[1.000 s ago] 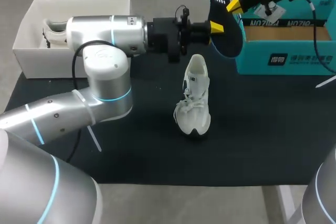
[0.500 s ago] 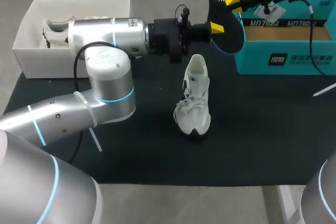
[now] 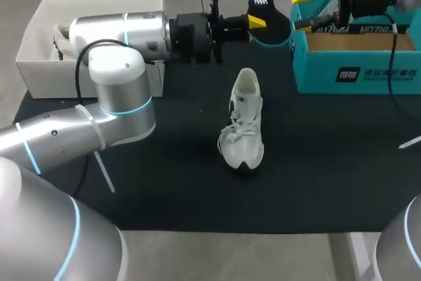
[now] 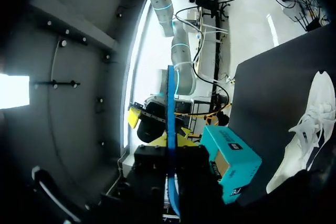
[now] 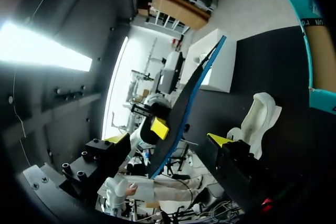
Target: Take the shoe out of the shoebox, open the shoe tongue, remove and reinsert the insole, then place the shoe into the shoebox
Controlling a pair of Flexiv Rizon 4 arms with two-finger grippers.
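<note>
Insole [image 3: 273, 21]: a thin, curved sheet, dark on its face and blue along its edge. It is held in the air beyond the far end of the shoe [image 3: 242, 123], and my left gripper [image 3: 258, 23] is pinching it from two sides. In the left wrist view it stands edge-on as a narrow blue line between my fingers.

Right gripper [image 3: 304, 8]: beyond the shoe and to its right. The yellow-tipped fingers are spread wide and stand apart from the insole, with a small gap between.

Shoe: white, soft-looking upper, loose white laces, a dark patch at the near end of the sole. It lies flat on the black matte mat [image 3: 329, 162], which shows broad bare cloth to the shoe's left, to its right and on the near side.

Shoebox [image 3: 358, 74]: teal card with straight walls, brown inside and open at the top. It sits to the shoe's right and a little beyond, well apart from it.

White box [image 3: 33, 64]: to the shoe's left and beyond, at the mat's far corner. A second shoe [image 3: 62, 39] lies inside, partly hidden by my left arm.
</note>
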